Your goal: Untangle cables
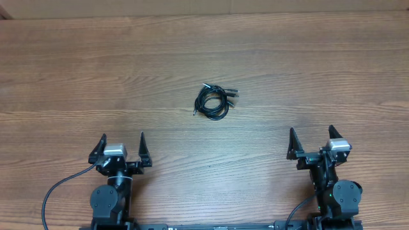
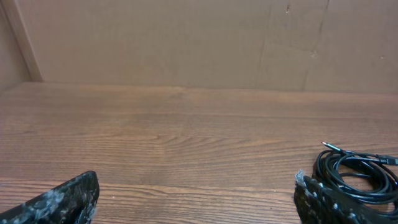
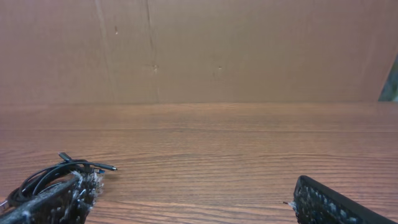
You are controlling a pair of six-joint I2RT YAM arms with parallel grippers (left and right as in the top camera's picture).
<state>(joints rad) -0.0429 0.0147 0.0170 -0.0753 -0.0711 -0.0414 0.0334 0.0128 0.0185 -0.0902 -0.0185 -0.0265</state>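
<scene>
Tabletop (image 1: 77,64): wooden, bearing coiled cables (image 1: 214,102);
Bearing: ahead, between both arms, neither clearly nearer;
Left gripper (image 1: 122,136): wide, empty;
Right gripper (image 1: 312,130): wide, empty

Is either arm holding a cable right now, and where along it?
Nothing is held. The jaws of the left gripper and right gripper stand open and empty, apart from the cables, which lie coiled together on the table.
</scene>
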